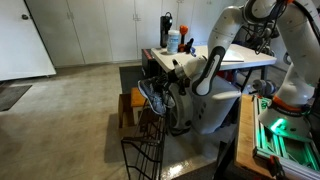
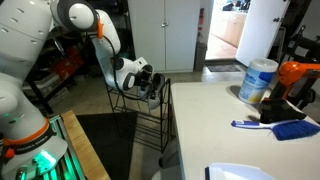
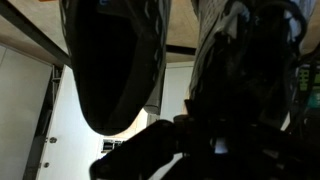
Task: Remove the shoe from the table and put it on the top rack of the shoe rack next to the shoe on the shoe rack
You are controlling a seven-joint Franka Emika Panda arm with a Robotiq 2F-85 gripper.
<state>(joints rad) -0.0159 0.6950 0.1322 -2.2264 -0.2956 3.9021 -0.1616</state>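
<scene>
1. My gripper is out past the table edge, over the top of the shoe rack. The white arm reaches down to it from the table side.
2. The shoe is off the table. It sits right against the gripper at the rack's top tier, tilted, with its paler sole showing along the lower edge.
3. In an exterior view from across the tabletop, the gripper and the shoe merge into one dark clump just above the rack's upper bars. I cannot tell whether the shoe rests on the bars or hangs just above them.
4. Claw state: I cannot tell. The fingers are lost in dark shapes in every view, so I can't say whether they are clamped on the shoe or apart.
5. The wrist view is partly dark. A big dark rounded form, the shoe, fills the upper left. A second dark, glossy mass on the right is something I can't identify.
6. On the table stands a white and blue bottle, with a blue brush near it.
7. A low wooden stool stands on the floor just beside the rack.
</scene>
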